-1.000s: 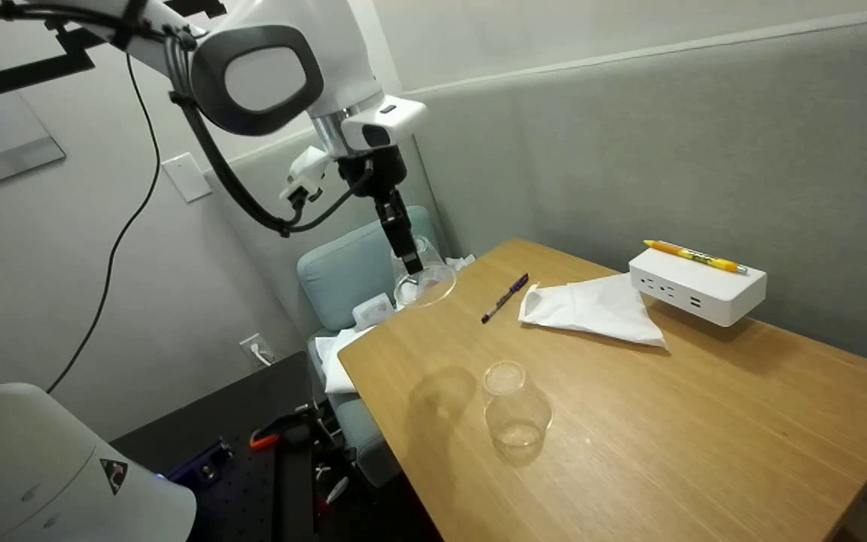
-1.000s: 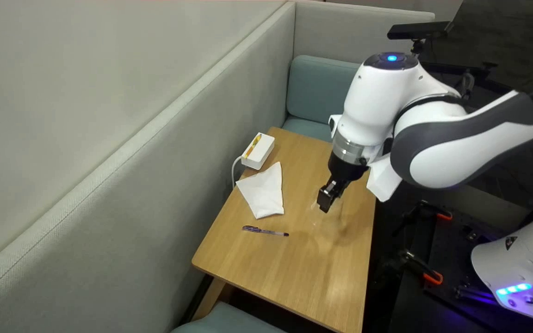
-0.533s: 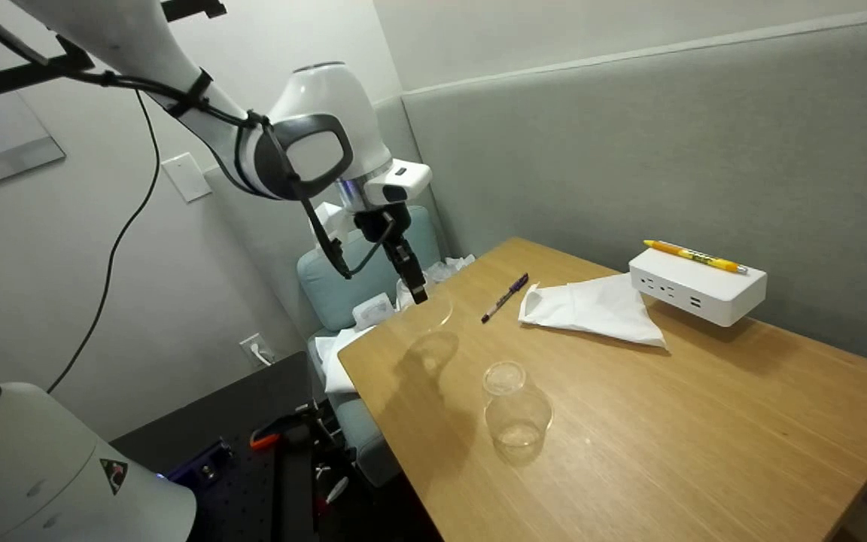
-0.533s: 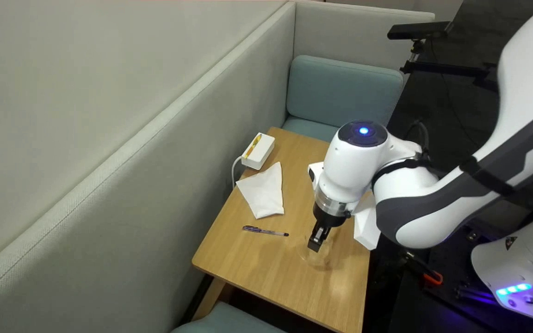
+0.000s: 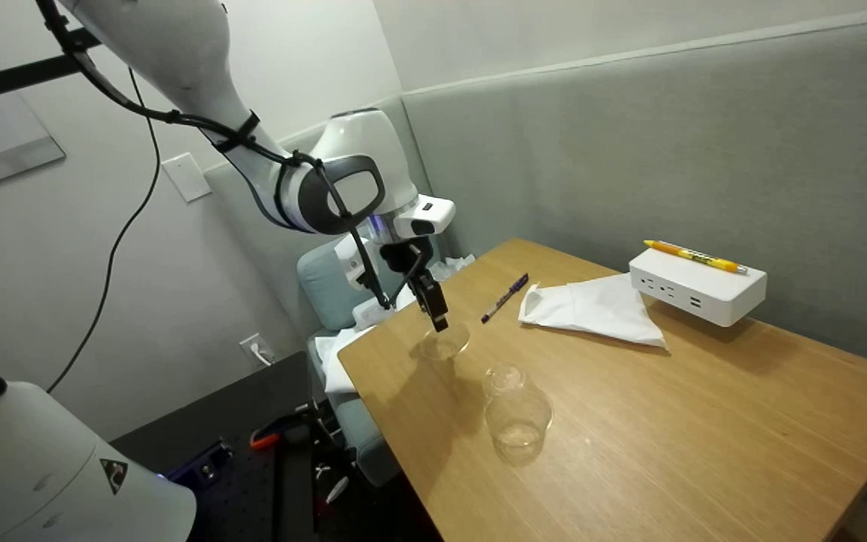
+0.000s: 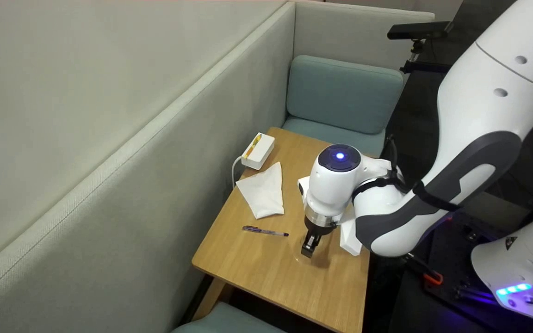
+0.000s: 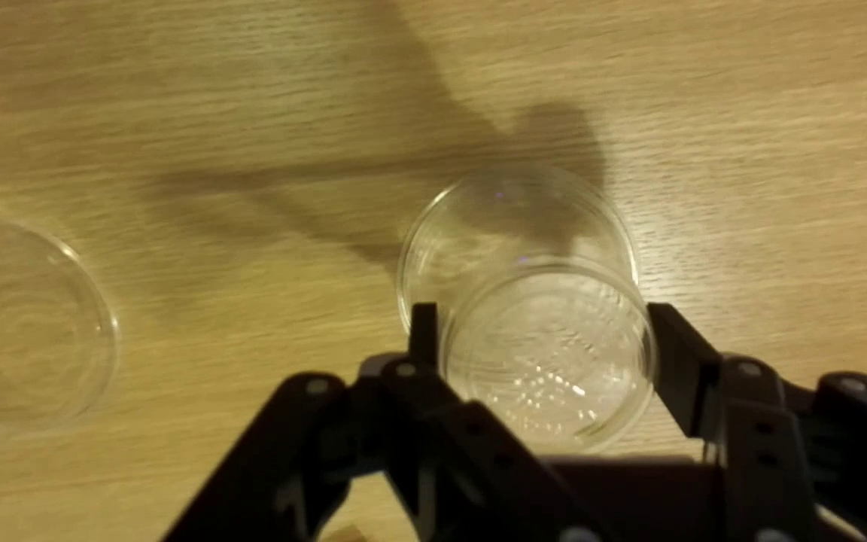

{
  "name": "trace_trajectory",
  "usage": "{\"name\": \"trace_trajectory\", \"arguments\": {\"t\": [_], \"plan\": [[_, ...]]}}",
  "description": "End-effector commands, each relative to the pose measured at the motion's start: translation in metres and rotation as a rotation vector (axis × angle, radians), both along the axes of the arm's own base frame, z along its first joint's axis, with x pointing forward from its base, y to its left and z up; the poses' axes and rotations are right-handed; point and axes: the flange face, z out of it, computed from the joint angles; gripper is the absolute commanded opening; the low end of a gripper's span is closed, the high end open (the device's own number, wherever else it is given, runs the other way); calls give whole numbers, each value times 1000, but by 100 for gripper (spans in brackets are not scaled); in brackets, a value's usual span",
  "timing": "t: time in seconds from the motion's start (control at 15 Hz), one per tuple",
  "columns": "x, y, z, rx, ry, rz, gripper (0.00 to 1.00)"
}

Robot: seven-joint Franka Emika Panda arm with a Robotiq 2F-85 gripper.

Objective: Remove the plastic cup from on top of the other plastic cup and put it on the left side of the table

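Note:
My gripper (image 5: 439, 325) is opening around the plastic cup (image 5: 448, 349), clear and upside down, near the corner of the table (image 5: 674, 452) in an exterior view. In the wrist view, the gripper (image 7: 540, 320) has one finger on each side of the cup (image 7: 546, 354). The cup's wide rim points down, low over the wood top; I cannot tell if it touches. The gripper also shows in an exterior view (image 6: 307, 252). The other plastic cup (image 5: 518, 414) stands upside down on the table, apart from the first one. It shows at the left of the wrist view (image 7: 34, 324).
A purple pen (image 5: 505, 299) and a white paper bag or napkin (image 5: 595, 310) lie near the wall side. A white power box (image 5: 697, 290) with a yellow pen (image 5: 693, 256) is at the table's edge. A pale blue-green chair (image 5: 328, 278) stands beyond the corner.
My gripper has come down toward the table near the corner with the cup held in it. In an exterior view it also moved slightly right over the last half second. The other cup has not moved.

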Motion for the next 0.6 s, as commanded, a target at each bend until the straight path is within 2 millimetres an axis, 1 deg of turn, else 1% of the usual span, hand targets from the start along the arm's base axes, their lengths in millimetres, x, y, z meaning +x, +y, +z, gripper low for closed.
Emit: {"name": "trace_trajectory", "arguments": {"t": [0.0,0.13,0.27,0.53], "plan": [[1,1,11,5,-40,5,99],[-8,-7,31,20,-40,2,100],[-17,-23,58,21,-33,-8,100],[-32,-64,110,20,-67,-48,100]]}}
